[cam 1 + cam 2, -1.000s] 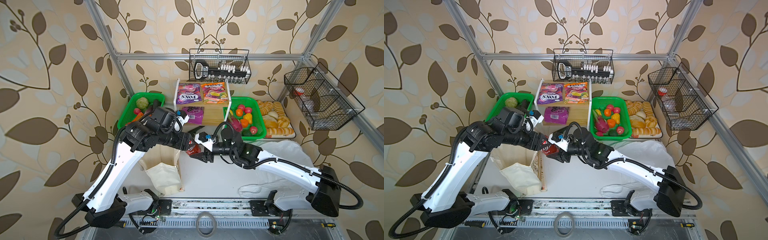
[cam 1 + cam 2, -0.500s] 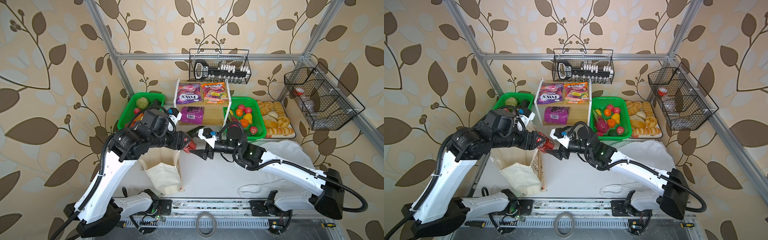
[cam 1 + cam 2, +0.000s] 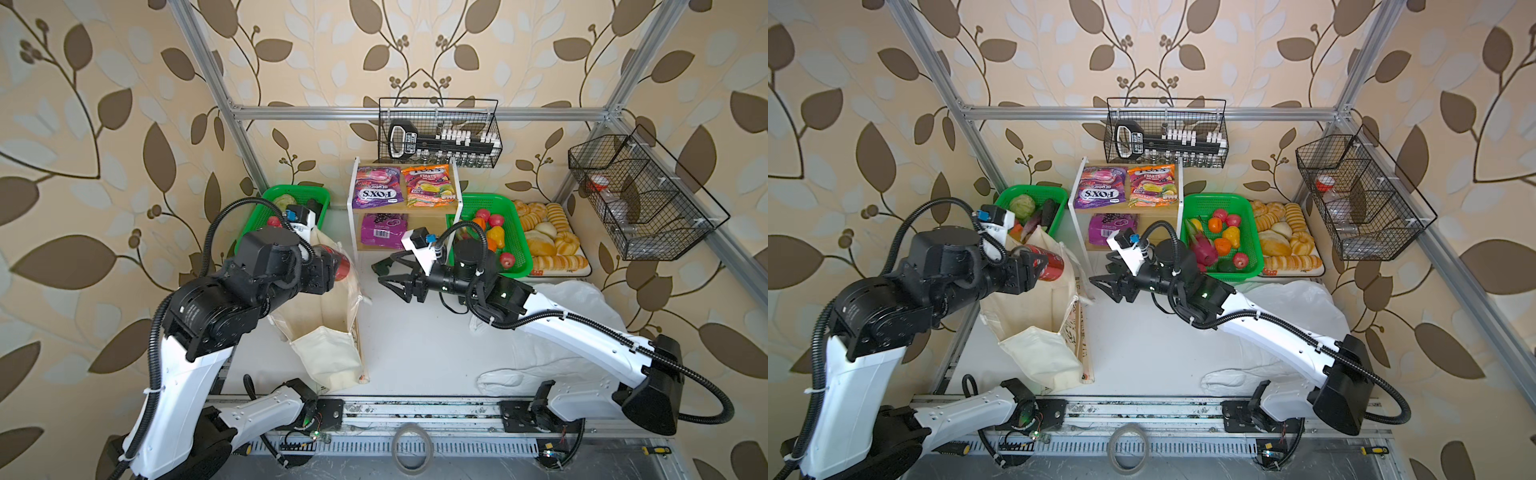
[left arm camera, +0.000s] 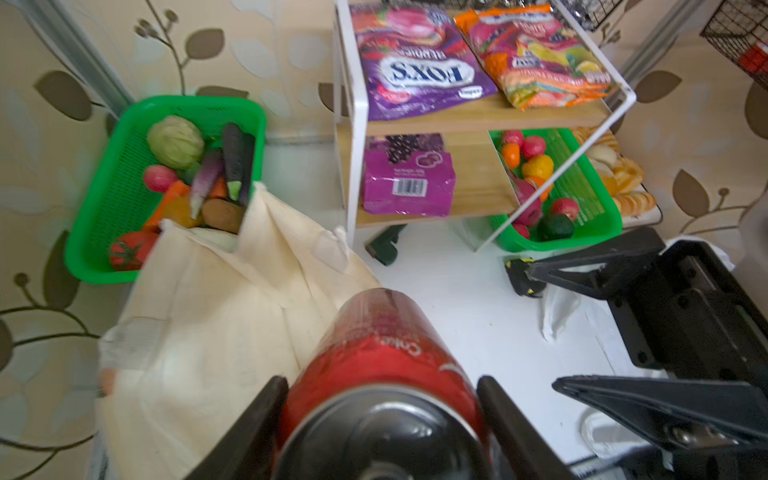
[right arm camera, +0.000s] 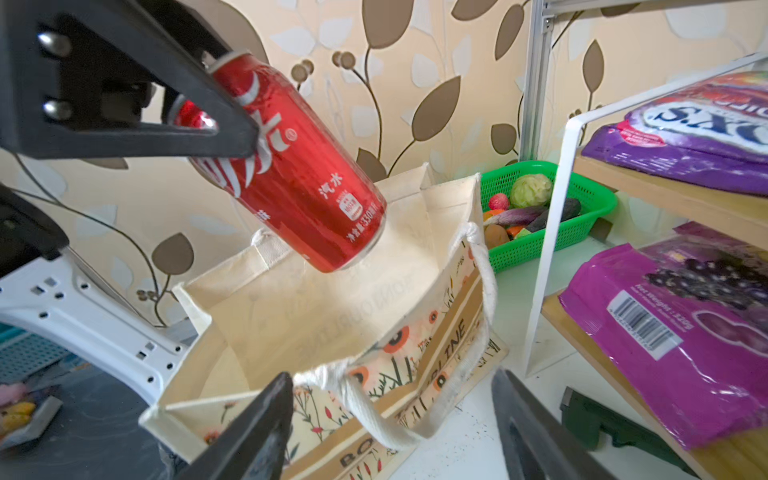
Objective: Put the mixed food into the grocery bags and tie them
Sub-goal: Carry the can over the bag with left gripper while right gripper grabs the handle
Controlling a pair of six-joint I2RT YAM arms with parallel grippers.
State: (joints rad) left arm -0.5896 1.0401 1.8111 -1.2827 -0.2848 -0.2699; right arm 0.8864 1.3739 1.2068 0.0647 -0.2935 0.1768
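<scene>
My left gripper (image 4: 382, 386) is shut on the red soda can (image 4: 386, 353), holding it by its top end. The can (image 5: 291, 166) tilts down over the open mouth of the cream floral canvas tote (image 5: 332, 299). In both top views the can (image 3: 341, 262) (image 3: 1051, 262) hangs above the tote (image 3: 320, 316) (image 3: 1034, 311). My right gripper (image 3: 384, 272) (image 5: 390, 382) stands open and empty just right of the tote, near its rope handle (image 5: 478, 291). The white plastic bag (image 3: 573, 299) lies crumpled under the right arm. The purple grape packet (image 3: 382, 228) and the orange Fox's Fruits packet (image 3: 430, 185) rest on the shelf.
A green basket (image 3: 297, 189) of toy vegetables stands behind the tote. Another green basket (image 3: 490, 198) holds toy fruit, including a pink dragon fruit (image 3: 1200, 245). A bread tray (image 3: 552, 232) sits at the back right. Wire baskets (image 3: 440, 133) (image 3: 640, 195) hang on the frame.
Both grippers met at the can a second ago. The right gripper let go, opened and rose a little; the left carried the can left, over the tote's mouth.
</scene>
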